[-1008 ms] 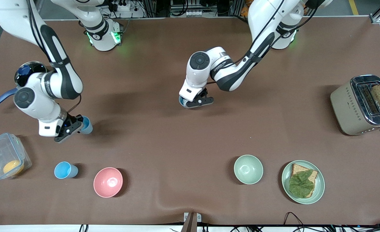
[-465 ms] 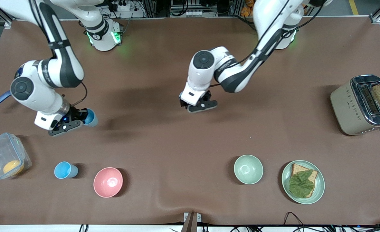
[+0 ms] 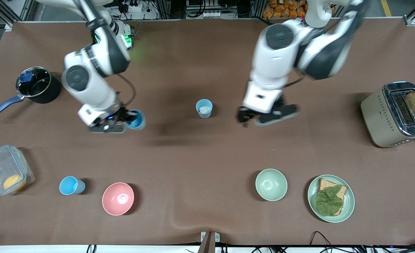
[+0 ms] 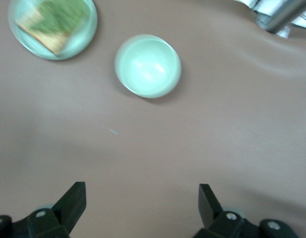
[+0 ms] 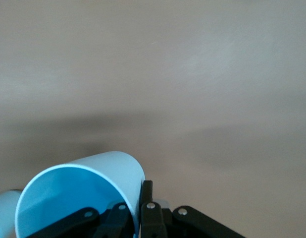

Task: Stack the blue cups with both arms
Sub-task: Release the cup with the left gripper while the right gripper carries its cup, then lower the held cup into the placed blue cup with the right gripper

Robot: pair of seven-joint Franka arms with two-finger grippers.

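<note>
A pale grey-blue cup (image 3: 204,108) with a white bit inside stands upright on the table's middle. My right gripper (image 3: 126,119) is shut on the rim of a bright sky-blue cup (image 3: 137,120) and holds it tilted above the table, beside the pale cup toward the right arm's end. In the right wrist view the fingers (image 5: 145,198) pinch this cup's wall (image 5: 78,198). My left gripper (image 3: 267,116) is open and empty, over bare table toward the left arm's end. Its spread fingers (image 4: 69,206) show in the left wrist view. A second sky-blue cup (image 3: 71,185) stands nearer the front camera.
A black pot (image 3: 38,84) and a clear container (image 3: 5,174) sit at the right arm's end. A pink bowl (image 3: 118,198), a pale green bowl (image 3: 271,184) and a plate (image 3: 348,207) with toast and lettuce line the front. A toaster (image 3: 376,116) stands at the left arm's end.
My left gripper let go of the pale cup, rose and moved toward the left arm's end. My right gripper carried the sky-blue cup toward the table's middle.
</note>
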